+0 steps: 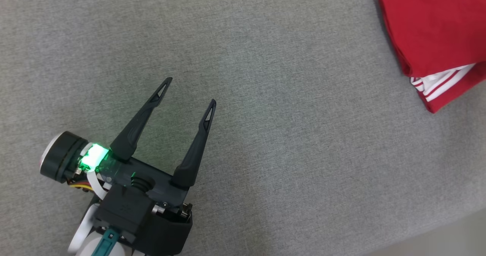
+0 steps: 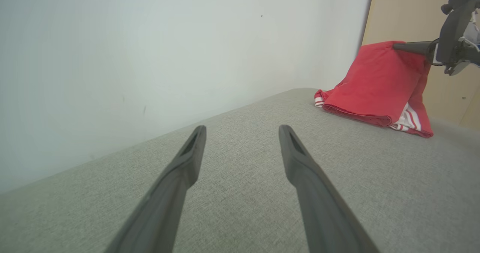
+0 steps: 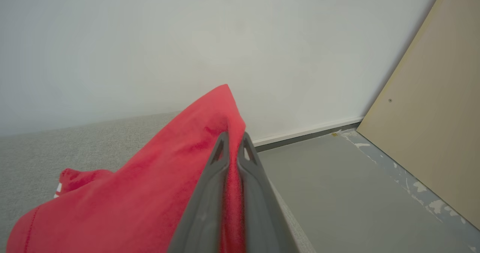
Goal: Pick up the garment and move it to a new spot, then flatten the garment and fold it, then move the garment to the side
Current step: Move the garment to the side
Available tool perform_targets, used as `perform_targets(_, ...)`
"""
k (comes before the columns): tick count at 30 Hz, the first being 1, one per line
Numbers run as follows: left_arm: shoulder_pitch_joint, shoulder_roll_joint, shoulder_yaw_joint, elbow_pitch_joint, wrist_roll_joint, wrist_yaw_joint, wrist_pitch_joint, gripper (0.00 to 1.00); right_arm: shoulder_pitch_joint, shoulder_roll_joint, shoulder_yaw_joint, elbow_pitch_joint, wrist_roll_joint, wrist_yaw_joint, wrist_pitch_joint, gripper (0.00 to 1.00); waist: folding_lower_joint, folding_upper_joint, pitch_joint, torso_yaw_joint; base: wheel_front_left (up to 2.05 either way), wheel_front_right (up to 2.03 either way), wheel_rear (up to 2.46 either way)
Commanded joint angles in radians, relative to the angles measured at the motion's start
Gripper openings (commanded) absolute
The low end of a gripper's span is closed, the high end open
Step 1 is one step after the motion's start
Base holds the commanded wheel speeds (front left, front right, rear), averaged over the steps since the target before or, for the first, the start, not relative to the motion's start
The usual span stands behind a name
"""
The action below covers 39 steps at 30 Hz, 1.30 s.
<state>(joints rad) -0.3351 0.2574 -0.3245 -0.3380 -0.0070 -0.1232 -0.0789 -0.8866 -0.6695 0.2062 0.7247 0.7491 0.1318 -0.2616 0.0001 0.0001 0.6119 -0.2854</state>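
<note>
While left hand (image 1: 191,90) gapes (empty), right hand (image 3: 234,136) pinches the garment (image 3: 150,193).

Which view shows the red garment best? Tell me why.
Left wrist view: nearly the whole garment shows, its top pinched up by the right hand, the rest on the grey surface. The head view crops it at the corner; the right wrist view looks close along the pinched fold.

A broad flat surface covered in grey woven fabric (image 1: 265,58) is evenly lit, with no hard shadows cast. It is backed by a plain white wall (image 2: 150,39). Past the surface's edge a smooth grey floor (image 3: 330,193) is seen, bordered at the wall by a white skirting strip (image 3: 311,128). A pale tan wooden panel (image 3: 431,133) is stood beside the floor, which is marked along it by pale scuffed patches (image 3: 416,187).
</note>
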Motion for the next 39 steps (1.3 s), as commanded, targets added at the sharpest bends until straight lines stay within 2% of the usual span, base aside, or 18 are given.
perform_targets(1,0.005,0.004,-0.001,0.002,-0.009,0.005,-0.007,1.0,-0.002,0.017,-0.041,0.019,-0.033,-0.002,-0.004,0.0,-0.0001,-0.0001,-0.002,0.013,0.0,0.0,0.0)
perform_targets(2,0.006,0.005,-0.002,0.004,-0.009,0.006,-0.007,1.0,-0.003,0.024,-0.065,0.029,-0.05,-0.002,-0.004,0.01,-0.0001,-0.0001,-0.003,0.018,0.0,0.0,0.0)
perform_targets(3,0.005,0.004,-0.005,0.006,-0.01,0.007,-0.01,1.0,-0.004,0.031,-0.091,0.038,-0.069,-0.002,-0.004,0.33,-0.0001,-0.0001,-0.004,0.024,0.0,0.0,0.0)
perform_targets(4,0.005,0.004,-0.005,0.006,-0.01,0.008,-0.009,1.0,-0.005,0.04,-0.108,0.044,-0.091,-0.002,-0.004,0.86,-0.0001,-0.0001,-0.004,0.029,0.0,0.0,0.0)
perform_targets(5,0.005,0.003,-0.007,0.007,-0.01,0.009,-0.011,1.0,-0.005,0.045,-0.129,0.052,-0.121,-0.002,-0.004,0.98,-0.0001,-0.0001,-0.006,0.036,0.0,0.0,0.0)
perform_targets(7,0.012,0.0,-0.005,0.012,-0.015,0.018,-0.017,1.0,-0.008,0.07,-0.196,0.075,-0.2,-0.002,-0.003,1.0,-0.0001,-0.0001,-0.014,0.051,0.0,0.0,0.0)
perform_targets(11,0.027,0.0,0.007,0.022,-0.019,0.034,-0.033,1.0,-0.01,0.135,-0.236,0.053,-0.3,-0.002,-0.003,1.0,-0.0001,-0.0001,-0.042,0.067,0.0,0.0,0.0)
perform_targets(12,0.027,0.0,0.007,0.022,-0.019,0.034,-0.033,1.0,-0.01,0.135,-0.236,0.053,-0.3,-0.002,-0.003,1.0,-0.0001,-0.0001,-0.042,0.067,0.0,0.0,0.0)
perform_targets(16,0.045,-0.018,0.022,0.049,-0.046,0.053,-0.055,1.0,0.037,0.198,-0.191,-0.013,-0.341,-0.002,-0.003,1.0,-0.0001,-0.0001,-0.082,0.087,0.0,0.0,0.0)
perform_targets(23,0.085,-0.047,0.084,0.172,-0.131,0.09,-0.113,1.0,0.093,0.27,-0.072,-0.091,-0.367,-0.002,-0.003,1.0,-0.0001,-0.0001,-0.15,0.139,0.0,0.0,0.0)
perform_targets(29,0.087,-0.077,0.147,0.293,-0.186,0.126,-0.167,1.0,0.177,0.343,0.016,-0.146,-0.414,-0.002,-0.003,1.0,-0.0001,-0.0001,-0.233,0.211,0.0,0.0,0.0)
perform_targets(34,0.098,-0.104,0.185,0.358,-0.227,0.144,-0.179,1.0,0.26,0.385,0.023,-0.216,-0.446,-0.002,-0.003,1.0,-0.0001,-0.0001,-0.294,0.256,0.0,0.0,0.0)
perform_targets(39,0.126,-0.116,0.195,0.419,-0.256,0.129,-0.183,1.0,0.363,0.425,0.02,-0.298,-0.491,-0.002,-0.003,1.0,-0.0001,-0.0001,-0.364,0.283,0.0,0.0,0.0)
